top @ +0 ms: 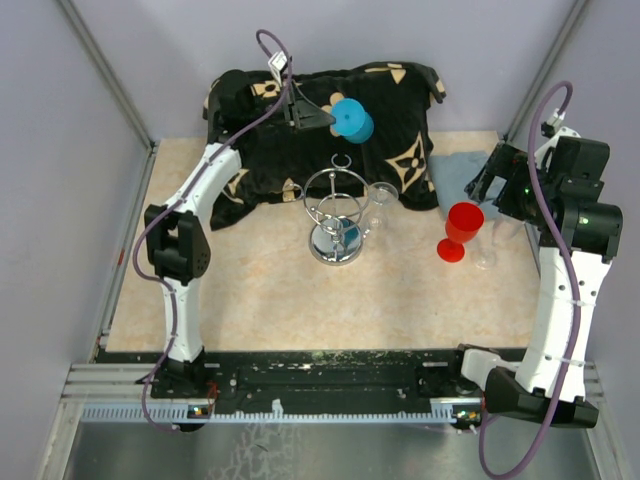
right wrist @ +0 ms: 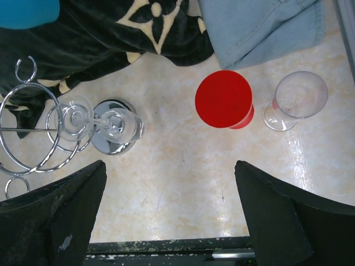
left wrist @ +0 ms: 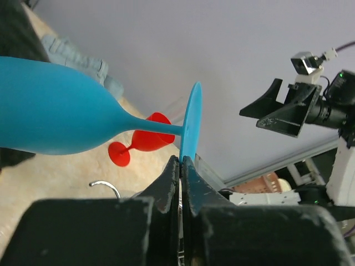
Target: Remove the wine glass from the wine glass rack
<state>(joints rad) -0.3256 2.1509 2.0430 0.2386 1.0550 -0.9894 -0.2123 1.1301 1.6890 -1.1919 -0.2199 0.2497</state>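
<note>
Blue wine glass (left wrist: pixel 55 116) is off the wine glass rack (top: pixel 335 215) and hanging upside down in the air over the black patterned cloth (top: pixel 390 100) behind it, with the left end effector (left wrist: pixel 181 160) clamped tight on the rim of its foot. Down on the bench (top: pixel 250 290) the rack holds a clear glass (right wrist: pixel 119 124) in its wire loops. Over on the other side, the right end effector (right wrist: pixel 170 166) hangs with jaws wide apart above a red glass (right wrist: pixel 223 98) and a second clear glass (right wrist: pixel 297 100), both standing upright.
</note>
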